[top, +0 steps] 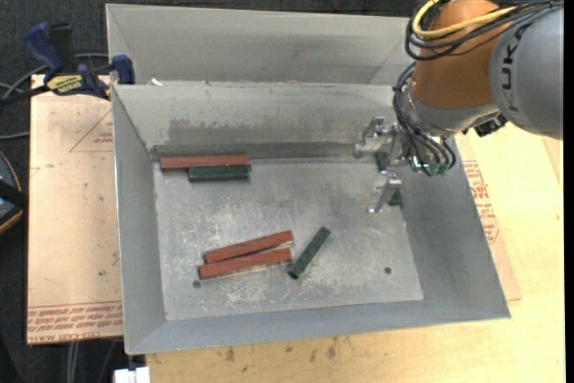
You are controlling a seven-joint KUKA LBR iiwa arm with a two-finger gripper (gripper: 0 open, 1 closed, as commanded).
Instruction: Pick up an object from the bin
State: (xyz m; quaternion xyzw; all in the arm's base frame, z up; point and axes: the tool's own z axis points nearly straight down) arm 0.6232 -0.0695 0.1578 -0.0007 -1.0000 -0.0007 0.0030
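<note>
**Gripper over a dark green bar at the bin's right**

Camera view: the gripper [387,193] hangs over a dark green bar in the right part of the grey bin [269,40], towards its back wall. Whether it is spread or pressed together cannot be told. The next nearest thing is another short dark green bar [308,251], lying tilted, apart from it towards the lower left. Just beside that bar lie 2 red-brown bars [247,247], side by side. At the back left lie 1 long red-brown bar [204,162] and 1 dark green stick [219,176], close together.
</note>
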